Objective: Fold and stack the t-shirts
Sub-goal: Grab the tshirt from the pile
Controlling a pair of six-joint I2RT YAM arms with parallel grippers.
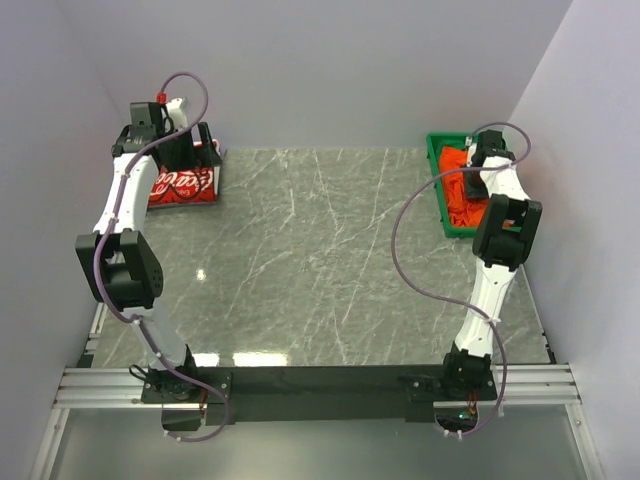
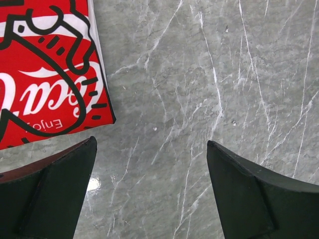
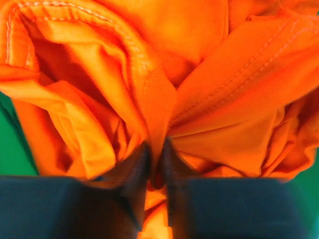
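Observation:
The red t-shirt with white script print lies folded at the far left of the table; it also shows in the left wrist view. My left gripper hovers at its near right corner, open and empty, with marble between its fingers. The orange t-shirt lies crumpled in the green tray at the far right. My right gripper is down in the tray, shut on a fold of the orange t-shirt, which fills that view.
The grey marble table stretches between the two shirts. White walls stand close on the left, the right and behind. The arms' bases sit on a rail at the near edge.

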